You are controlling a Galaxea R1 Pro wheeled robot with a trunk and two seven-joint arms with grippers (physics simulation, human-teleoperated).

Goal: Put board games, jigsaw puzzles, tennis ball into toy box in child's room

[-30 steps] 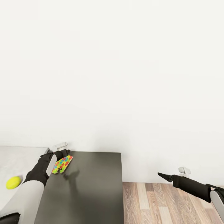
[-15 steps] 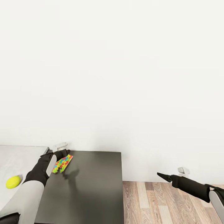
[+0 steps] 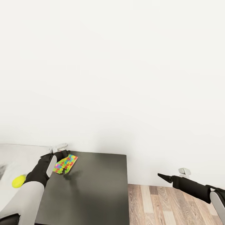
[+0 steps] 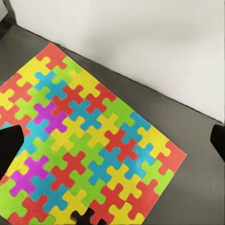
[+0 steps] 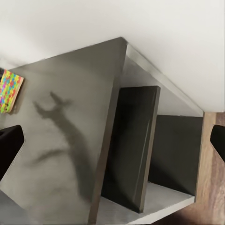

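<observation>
**One puzzle, one ball, two arms**

We count one jigsaw puzzle (image 3: 65,164) lying flat on the dark cabinet (image 3: 93,187), one tennis ball (image 3: 18,181) on the pale table (image 3: 15,156), and two grippers. The left gripper (image 3: 64,153) hovers just over the puzzle with fingers spread, holding nothing, as the left wrist view shows. The right gripper (image 3: 162,177) hangs over the wood floor (image 3: 175,203), fingers apart. The right wrist view reveals the cabinet's open shelves (image 5: 154,154). Since a second ago, the puzzle has dropped flat
</observation>
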